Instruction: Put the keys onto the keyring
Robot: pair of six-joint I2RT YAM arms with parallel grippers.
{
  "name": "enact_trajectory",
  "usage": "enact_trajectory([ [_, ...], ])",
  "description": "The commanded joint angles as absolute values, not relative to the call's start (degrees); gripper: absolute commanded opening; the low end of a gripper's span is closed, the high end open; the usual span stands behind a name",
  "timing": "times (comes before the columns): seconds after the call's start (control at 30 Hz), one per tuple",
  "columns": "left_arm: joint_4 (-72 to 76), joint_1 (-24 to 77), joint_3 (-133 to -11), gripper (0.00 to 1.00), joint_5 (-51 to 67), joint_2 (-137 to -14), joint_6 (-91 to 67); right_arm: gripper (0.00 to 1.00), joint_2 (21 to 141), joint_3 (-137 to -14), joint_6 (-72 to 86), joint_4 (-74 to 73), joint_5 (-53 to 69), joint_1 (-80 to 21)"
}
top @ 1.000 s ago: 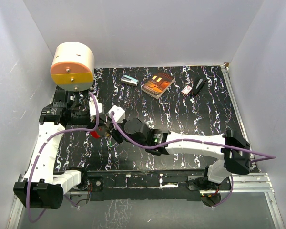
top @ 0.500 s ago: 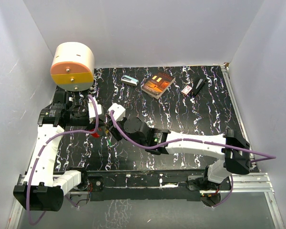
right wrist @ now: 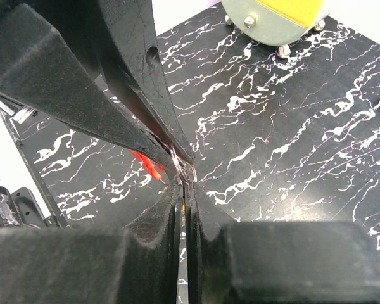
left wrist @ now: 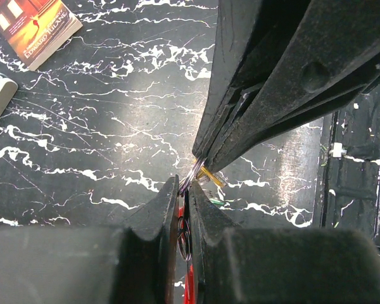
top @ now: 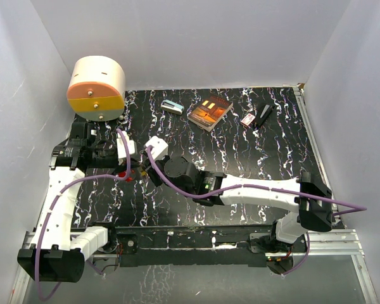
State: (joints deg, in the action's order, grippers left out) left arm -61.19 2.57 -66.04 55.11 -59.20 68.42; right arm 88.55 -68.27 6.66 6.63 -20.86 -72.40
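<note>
My left gripper [top: 131, 170] and right gripper [top: 146, 172] meet tip to tip above the left part of the black marbled table [top: 253, 158]. In the left wrist view my left gripper [left wrist: 183, 183] is shut on the silver keyring [left wrist: 184, 239], with a red key [left wrist: 190, 288] hanging between the jaws. The right fingers [left wrist: 253, 107] come in from the upper right with a yellow key [left wrist: 213, 178] at their tip, and a bit of green key [left wrist: 218, 202] shows below. In the right wrist view my right gripper [right wrist: 183, 189] is shut on the yellow key's thin blade, touching the keyring [right wrist: 178, 164] beside the red key [right wrist: 145, 163].
A book [top: 209, 111], a teal-and-white box [top: 172, 106], a red-and-white box [top: 247, 120] and a black object [top: 264, 116] lie at the back of the table. A cream and orange cylinder [top: 96, 87] stands at the back left, close to the left arm.
Both grippers, still tip to tip, have risen slightly, with the red key moving along. Neither has opened.
</note>
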Motion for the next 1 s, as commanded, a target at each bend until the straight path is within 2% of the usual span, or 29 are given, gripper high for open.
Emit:
enact_trajectory([
  [0.0,-64.5,2.7,-67.3,0.0,59.5,-57.7,69.2,0.08,86.0,-70.7,7.1,11.6,-25.6,-70.9],
  [0.6,-68.7,2.6,-68.7,0.0,62.3,-57.2,71.7,0.08,82.8,-68.2,9.7,9.7,-24.4,-66.3],
  [0.97,-57.9,2.7,-65.1,0.0,54.8,-56.8,61.9,0.08,74.1,-62.9,7.3,6.6,-16.8,-66.3],
])
